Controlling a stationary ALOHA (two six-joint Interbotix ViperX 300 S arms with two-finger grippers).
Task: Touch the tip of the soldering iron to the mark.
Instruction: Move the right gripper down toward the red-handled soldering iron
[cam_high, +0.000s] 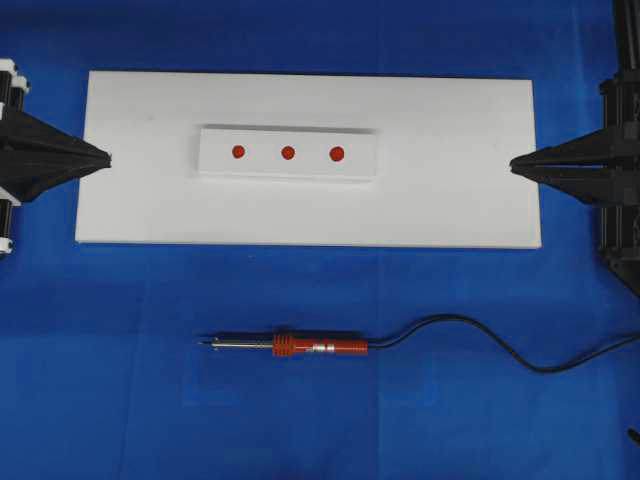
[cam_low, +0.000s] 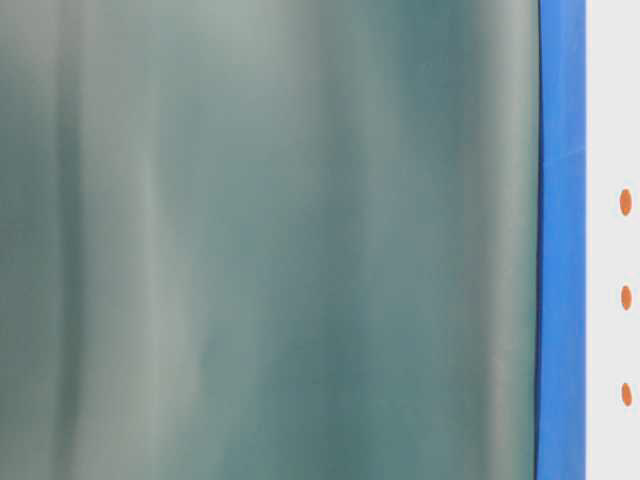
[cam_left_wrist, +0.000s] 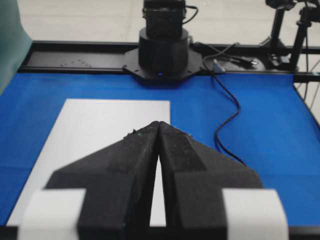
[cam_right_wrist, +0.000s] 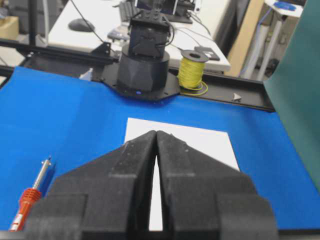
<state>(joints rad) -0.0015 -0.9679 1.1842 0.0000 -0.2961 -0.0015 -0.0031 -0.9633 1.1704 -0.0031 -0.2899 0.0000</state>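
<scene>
Both grippers have their jaws pressed together and hold nothing: the left gripper (cam_high: 105, 158) tips over the left edge of the white board (cam_high: 450, 200), the right gripper (cam_high: 515, 165) over its right edge. On the board's raised strip (cam_high: 288, 172), the mark (cam_high: 238, 152) is the leftmost dot. Below the board, well apart on the blue cloth (cam_high: 100, 350), lies the soldering iron (cam_high: 300, 346), tip pointing left.

Red-orange soldering iron (cam_high: 300, 346), blue cloth (cam_high: 120, 400), white board (cam_high: 460, 190), seemingly teal backdrop (cam_low: 260, 240).
</scene>
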